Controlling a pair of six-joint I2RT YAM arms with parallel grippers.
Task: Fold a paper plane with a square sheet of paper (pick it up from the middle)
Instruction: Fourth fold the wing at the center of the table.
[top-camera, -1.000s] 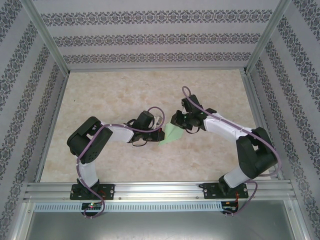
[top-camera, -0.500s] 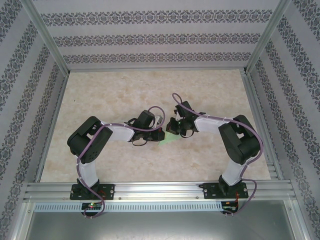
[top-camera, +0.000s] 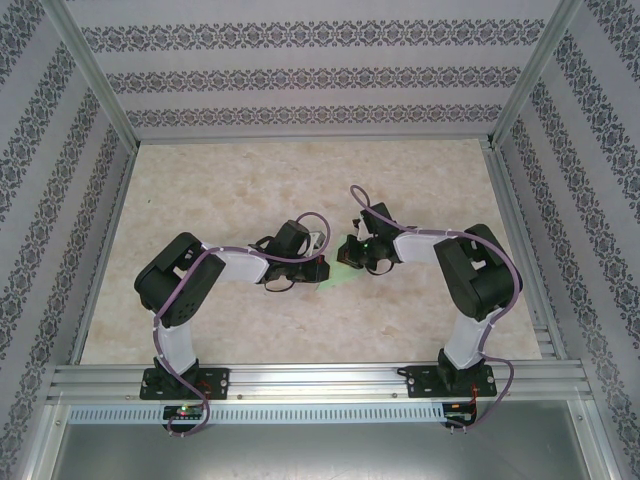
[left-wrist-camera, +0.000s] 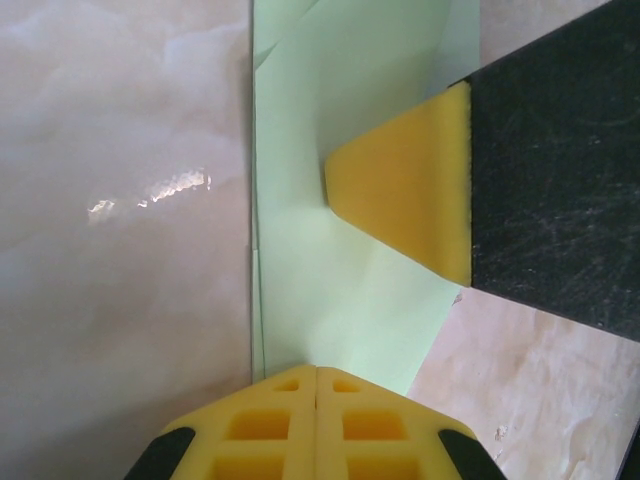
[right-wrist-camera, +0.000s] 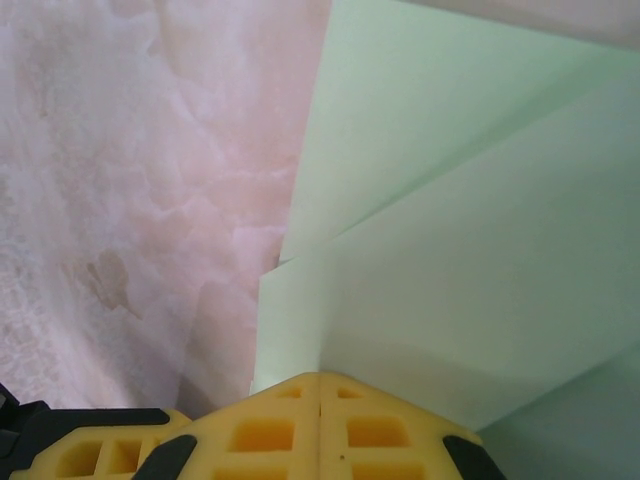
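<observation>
The pale green square sheet of paper lies on the table between the two arms, folded into layered flaps. My left gripper is shut, its joined yellow tips resting on the sheet's near edge. My right gripper is also shut, with its tips set down on the folded layers. One yellow right fingertip shows in the left wrist view, pressing on the paper. The grippers hide most of the sheet's outline, so I cannot tell whether it has a paper plane's shape.
The beige marble-patterned table stretches away behind and to the left of the grippers. Patterned walls and aluminium posts enclose it. An aluminium rail runs along the near edge by the arm bases.
The right arm has folded inward and its gripper has moved left and down onto the paper, closing as it went. The raised green flap is now pressed flat. The left arm has stayed still.
</observation>
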